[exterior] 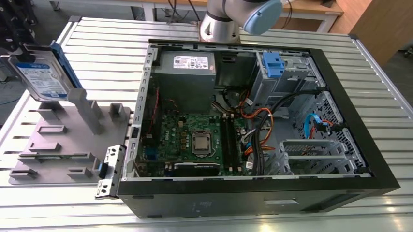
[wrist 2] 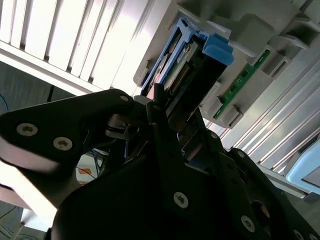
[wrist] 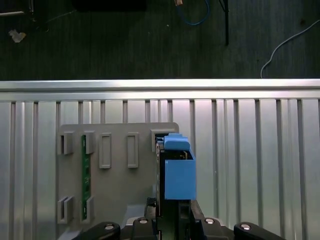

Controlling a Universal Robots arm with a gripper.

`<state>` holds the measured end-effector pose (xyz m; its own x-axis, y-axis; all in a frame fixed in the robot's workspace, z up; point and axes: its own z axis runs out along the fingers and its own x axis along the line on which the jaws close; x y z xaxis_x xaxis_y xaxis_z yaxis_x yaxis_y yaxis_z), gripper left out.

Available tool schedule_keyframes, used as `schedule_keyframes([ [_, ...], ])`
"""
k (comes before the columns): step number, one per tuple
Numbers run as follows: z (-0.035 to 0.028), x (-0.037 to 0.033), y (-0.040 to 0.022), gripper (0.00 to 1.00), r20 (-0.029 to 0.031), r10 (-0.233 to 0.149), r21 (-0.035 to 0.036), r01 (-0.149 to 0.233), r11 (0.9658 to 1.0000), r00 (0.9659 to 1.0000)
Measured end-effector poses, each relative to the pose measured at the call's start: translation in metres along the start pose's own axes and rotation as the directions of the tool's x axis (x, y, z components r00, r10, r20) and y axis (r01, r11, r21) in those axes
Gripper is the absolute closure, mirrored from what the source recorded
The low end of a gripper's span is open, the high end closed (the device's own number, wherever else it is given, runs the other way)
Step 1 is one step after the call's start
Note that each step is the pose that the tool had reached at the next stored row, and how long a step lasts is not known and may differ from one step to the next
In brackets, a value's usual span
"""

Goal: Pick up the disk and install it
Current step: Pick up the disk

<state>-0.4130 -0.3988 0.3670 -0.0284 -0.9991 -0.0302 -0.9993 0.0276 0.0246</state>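
Disk (exterior: 44, 77) is held just above the holder (exterior: 65, 140) at 9 o'clock from the case (exterior: 258, 186). Looks hard, heavy, easy to break: hold its flat sides. End effector (wrist 2: 172, 120) is close; it grips the disk.

You see the arm (exterior: 233, 19) only in part, cut off at the exterior view's far edge. The dark shape (exterior: 19, 52) just above the disk (exterior: 42, 77) runs out past the exterior view's left edge (the disk's print is too small to read). In the first wrist view the gripper (wrist: 173, 215) is cut by the picture's edge, and in the second wrist view its black body hides the disk's near end.
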Motion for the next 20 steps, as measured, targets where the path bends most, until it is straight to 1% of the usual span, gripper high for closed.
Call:
schedule_keyframes([
  [4,-0.0110,-0.0003,0.0003,0.65,-0.0001,0.000,0.0000,0.000,1.0000,1.0000],
  [11,-0.0350,-0.0011,0.0009,0.65,-0.0001,0.000,-0.0001,0.000,1.0000,1.0000],
  [14,-0.0463,-0.0014,0.0011,0.65,0.0000,0.000,0.0000,0.000,1.0000,1.0000],
  [15,-0.0490,-0.0015,0.0012,0.65,0.0000,0.000,-0.0001,0.000,1.0000,1.0000],
  [17,-0.0514,-0.0015,0.0013,0.65,0.0000,0.000,0.0000,0.000,1.0000,1.0000],
  [20,-0.0517,-0.0016,0.0013,0.65,0.0001,0.000,0.0001,0.000,1.0000,1.0000],
])
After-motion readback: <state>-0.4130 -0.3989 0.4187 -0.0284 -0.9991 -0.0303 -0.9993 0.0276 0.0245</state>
